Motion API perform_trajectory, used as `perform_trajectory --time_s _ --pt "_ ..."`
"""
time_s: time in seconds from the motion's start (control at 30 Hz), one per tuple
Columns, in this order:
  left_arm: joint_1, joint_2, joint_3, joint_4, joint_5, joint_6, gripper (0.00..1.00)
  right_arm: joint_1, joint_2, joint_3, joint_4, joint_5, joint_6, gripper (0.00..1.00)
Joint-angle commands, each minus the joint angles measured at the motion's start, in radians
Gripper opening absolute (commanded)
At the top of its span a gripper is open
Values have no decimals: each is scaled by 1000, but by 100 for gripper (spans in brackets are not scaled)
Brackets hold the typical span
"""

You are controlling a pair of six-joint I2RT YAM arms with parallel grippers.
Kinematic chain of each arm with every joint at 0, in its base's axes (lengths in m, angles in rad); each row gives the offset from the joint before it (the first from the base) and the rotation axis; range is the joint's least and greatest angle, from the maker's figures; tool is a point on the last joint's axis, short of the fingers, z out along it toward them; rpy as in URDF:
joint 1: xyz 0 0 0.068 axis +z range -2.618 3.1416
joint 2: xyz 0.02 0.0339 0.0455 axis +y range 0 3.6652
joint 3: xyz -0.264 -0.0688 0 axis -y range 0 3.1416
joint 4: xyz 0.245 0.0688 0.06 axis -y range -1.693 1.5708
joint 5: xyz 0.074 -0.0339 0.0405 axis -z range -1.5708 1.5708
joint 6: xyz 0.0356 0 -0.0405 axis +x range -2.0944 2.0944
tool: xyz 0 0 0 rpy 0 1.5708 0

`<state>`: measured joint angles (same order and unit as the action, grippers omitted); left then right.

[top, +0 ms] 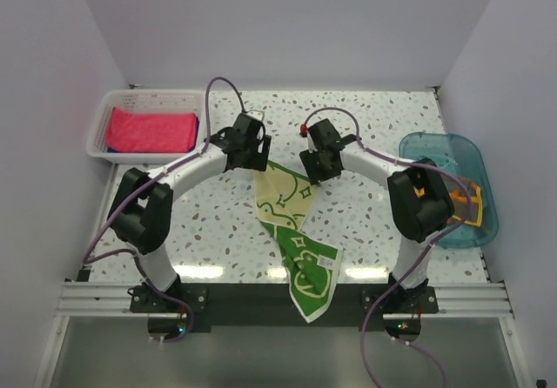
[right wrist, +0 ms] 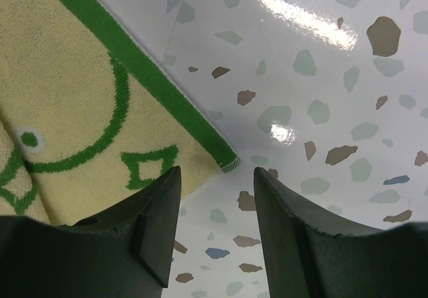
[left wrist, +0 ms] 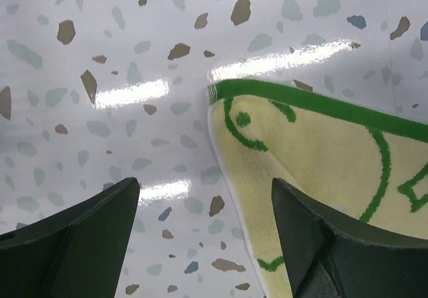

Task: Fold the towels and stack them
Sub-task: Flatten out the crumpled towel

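- Green towel [top: 300,240] lies diagonally mid-frame on the table [top: 218,223], and its near end overlaps the dark front rail [top: 244,297].
- Left gripper [left wrist: 204,188] I see wide open and empty, one finger over the towel's far left corner.
- Right gripper [right wrist: 216,174] stands partly open, gripping nothing, just beside the far right corner.
- Pink towel [top: 150,131] sits in the basket [top: 100,127], upper left.
- At right, the tub [top: 435,149] holds a dark towel [top: 477,212] with orange trim.

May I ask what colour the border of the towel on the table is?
The border of the towel is green, clearest in the right wrist view.
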<state>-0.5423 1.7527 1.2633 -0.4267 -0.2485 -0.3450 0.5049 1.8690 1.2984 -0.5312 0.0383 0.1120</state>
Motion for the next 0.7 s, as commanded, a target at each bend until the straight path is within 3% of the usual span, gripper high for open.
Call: perform_trajectory --time_s 0.0,0.37,0.53,0.6,0.67 --pt "24 56 79 22 40 118 85 7 33 21 -15 1 23 51" --pt "58 180 211 29 100 227 84 7 108 16 13 9 21 42" --pt "61 232 242 34 112 281 83 7 137 10 -16 21 3 21" --pt "71 249 251 37 124 288 81 7 140 13 -27 26 -8 6" --pt "84 261 258 36 132 290 80 7 139 13 -32 31 -20 0"
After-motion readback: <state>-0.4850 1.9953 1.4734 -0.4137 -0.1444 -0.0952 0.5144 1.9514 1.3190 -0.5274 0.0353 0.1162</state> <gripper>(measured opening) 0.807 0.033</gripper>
